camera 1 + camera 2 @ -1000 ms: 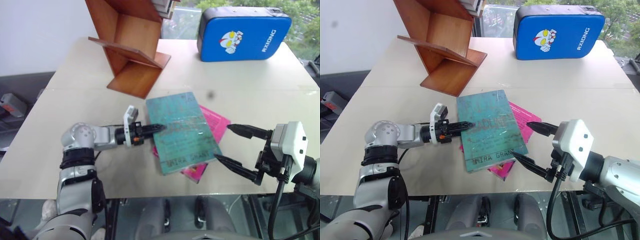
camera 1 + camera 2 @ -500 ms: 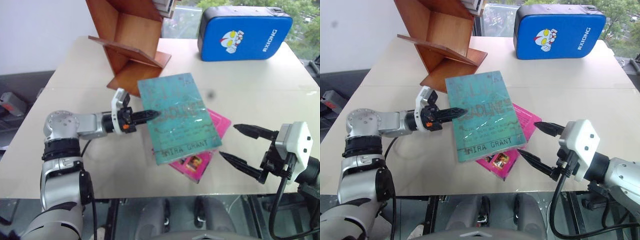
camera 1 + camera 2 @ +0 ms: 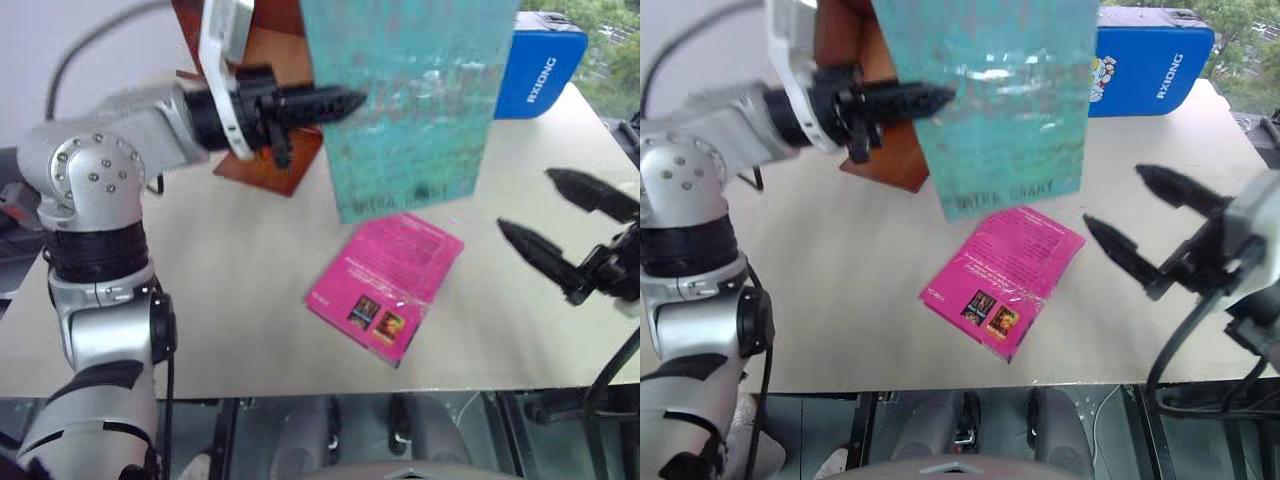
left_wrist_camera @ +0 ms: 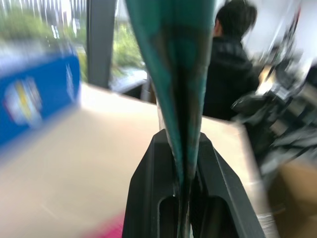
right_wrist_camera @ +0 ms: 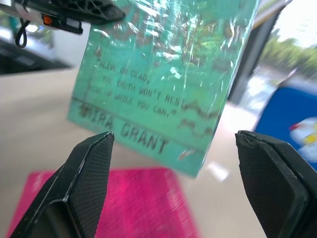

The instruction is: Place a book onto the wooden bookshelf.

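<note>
The large, thin teal-green book (image 3: 410,100) with a glossy, mottled cover is held up in the air above the pale beige table (image 3: 220,280), standing nearly upright with its broad face turned toward the near side. Light is reflected in wrinkled streaks across its wrapped cover. Dark lettering is printed near the lower edge, and in the right wrist view a short quotation and an author's name can be read there. The lower corner of the book hangs above the far end of the smaller bright pink book (image 3: 385,285), which lies flat on the table and is not touched by it.

The book is pinched at its left edge by the left gripper (image 3: 335,102), whose two black fingers (image 4: 148,198) are pressed together on the cover from both sides, as is seen edge-on in the left wrist view. The gripper is pointed toward the right.

The reddish-brown polished wooden bookshelf (image 3: 275,150) of slanted boards stands at the far left of the table, partly hidden behind the left gripper and the book. A blue padded case (image 3: 535,65) with white lettering lies at the far right.

The right gripper (image 3: 560,225) is held at the right, near the table's edge, with its jaws spread wide and nothing between them. A person in dark clothing (image 4: 230,74) is seen beyond the table in the left wrist view.
</note>
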Controlling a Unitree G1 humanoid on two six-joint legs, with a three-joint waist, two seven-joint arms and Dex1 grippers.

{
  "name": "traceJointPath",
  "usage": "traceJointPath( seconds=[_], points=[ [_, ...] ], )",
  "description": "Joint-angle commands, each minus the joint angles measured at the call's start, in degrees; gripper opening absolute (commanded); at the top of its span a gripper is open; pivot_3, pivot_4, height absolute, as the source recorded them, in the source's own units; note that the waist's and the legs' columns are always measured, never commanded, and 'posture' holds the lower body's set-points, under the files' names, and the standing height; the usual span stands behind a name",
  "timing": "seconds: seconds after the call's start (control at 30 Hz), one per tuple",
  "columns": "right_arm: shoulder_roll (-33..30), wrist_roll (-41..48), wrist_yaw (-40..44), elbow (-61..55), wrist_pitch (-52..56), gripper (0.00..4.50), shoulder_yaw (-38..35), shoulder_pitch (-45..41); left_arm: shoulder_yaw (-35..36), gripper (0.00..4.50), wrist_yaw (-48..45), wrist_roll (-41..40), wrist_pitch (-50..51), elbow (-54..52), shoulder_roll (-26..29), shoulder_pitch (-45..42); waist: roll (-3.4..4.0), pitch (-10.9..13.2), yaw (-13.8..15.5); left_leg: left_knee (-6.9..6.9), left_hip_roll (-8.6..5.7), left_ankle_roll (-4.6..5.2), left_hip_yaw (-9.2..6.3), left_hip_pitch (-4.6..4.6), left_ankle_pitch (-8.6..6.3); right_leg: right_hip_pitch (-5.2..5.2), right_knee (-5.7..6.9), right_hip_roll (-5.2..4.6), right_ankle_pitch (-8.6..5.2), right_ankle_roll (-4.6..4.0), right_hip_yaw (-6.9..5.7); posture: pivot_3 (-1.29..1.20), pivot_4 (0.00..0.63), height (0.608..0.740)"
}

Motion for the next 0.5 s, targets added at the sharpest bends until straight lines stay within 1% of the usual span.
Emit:
traceJointPath(
  seconds=[0.03,0.13,0.17,0.23,0.33,0.37,0.47,0.5],
  points=[
    [-1.81,4.13,-2.11,0.25,-2.33,4.00,-4.46,-2.99,-4.51,0.05,-6.77,12.01,-17.27,1.46,1.24,-2.21,0.03,-0.01,-0.07,-0.02,0.00,0.00,0.06,0.02,0.00,0.00,0.00,0.01,-0.01,-0.02,0.03,0.00,0.150,0.738],
    [-3.26,5.83,-2.93,0.60,-3.06,4.00,-6.06,-5.00,-9.09,0.05,-10.42,26.59,-39.27,9.09,2.64,-6.66,0.01,0.02,-0.02,-0.03,0.06,0.02,0.10,0.05,0.00,-0.01,0.01,0.04,-0.10,-0.16,0.08,0.00,0.150,0.738],
    [-3.49,6.22,-3.05,0.59,-3.15,4.00,-6.55,-5.00,-10.17,0.05,-10.96,30.82,-45.09,12.86,3.55,-8.68,-0.02,0.04,0.04,-0.03,0.05,0.03,0.09,0.03,0.00,-0.01,0.00,0.04,-0.10,-0.17,0.07,0.00,0.150,0.738],
    [-3.46,6.11,-2.93,0.08,-3.14,4.00,-7.03,-4.20,-12.06,0.05,-13.88,37.30,-54.93,20.40,7.08,-11.64,-0.03,0.04,-0.04,-0.01,0.05,0.06,0.09,-0.09,-0.01,-0.09,-0.02,0.05,-0.10,-0.16,0.05,0.00,0.150,0.738],
    [-3.15,5.66,-2.21,-0.32,-3.16,4.00,-7.87,-2.43,-13.48,0.05,-16.86,43.12,-65.16,30.04,10.87,-15.48,0.03,0.01,-0.21,-0.01,0.06,0.21,0.23,-0.20,-0.09,-0.27,-0.03,0.09,0.01,0.03,0.13,0.00,0.150,0.738],
    [-3.02,5.35,-1.56,-0.28,-3.13,4.00,-8.52,-1.49,-13.71,0.05,-17.77,44.48,-67.41,32.80,11.82,-16.98,0.02,0.01,-0.09,-0.02,0.07,0.25,0.24,-0.21,-0.12,-0.29,-0.02,0.09,0.02,0.05,0.12,0.00,0.150,0.738],
    [-2.74,5.05,1.52,0.10,-2.75,4.00,-11.66,2.30,-15.14,0.05,-20.73,49.66,-73.11,40.88,15.24,-21.59,-0.07,0.06,0.25,0.14,0.04,0.32,0.13,-0.73,-0.14,-0.61,-0.01,0.09,0.02,0.10,-0.06,0.00,0.150,0.738],
    [-2.76,4.82,2.46,0.40,-2.67,4.00,-12.52,3.44,-16.07,0.05,-21.10,51.88,-75.11,43.02,16.14,-22.51,-0.07,0.06,0.31,0.15,0.04,0.33,0.13,-0.77,-0.15,-0.62,-0.05,0.10,0.03,0.11,-0.08,0.00,0.150,0.738]
  ],
)
